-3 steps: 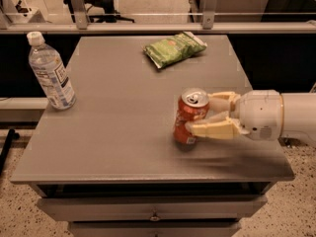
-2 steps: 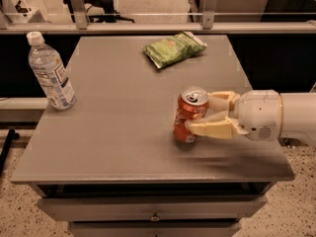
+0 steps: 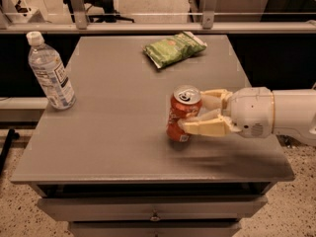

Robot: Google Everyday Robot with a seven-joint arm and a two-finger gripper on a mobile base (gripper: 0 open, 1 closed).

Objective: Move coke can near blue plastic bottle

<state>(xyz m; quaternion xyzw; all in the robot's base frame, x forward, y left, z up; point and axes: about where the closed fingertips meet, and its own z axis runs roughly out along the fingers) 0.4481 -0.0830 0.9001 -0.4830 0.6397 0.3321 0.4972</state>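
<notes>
One coke can [image 3: 177, 113], pinched by the gripper [image 3: 192, 111] at tabletop [image 3: 113, 132] right-centre.
Fingers [image 3: 207, 128] clamp its sides, prob. so it carries upright w/o tipping; blue plastic bottle [image 3: 50, 74] stands well apart, at the left edge.

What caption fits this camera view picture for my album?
Gripper on the right of the table, jaws shut on the coke can, far from the blue plastic bottle at its left edge.

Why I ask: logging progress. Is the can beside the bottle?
No, the can, in the gripper at right, stands far from the bottle at left.
</notes>
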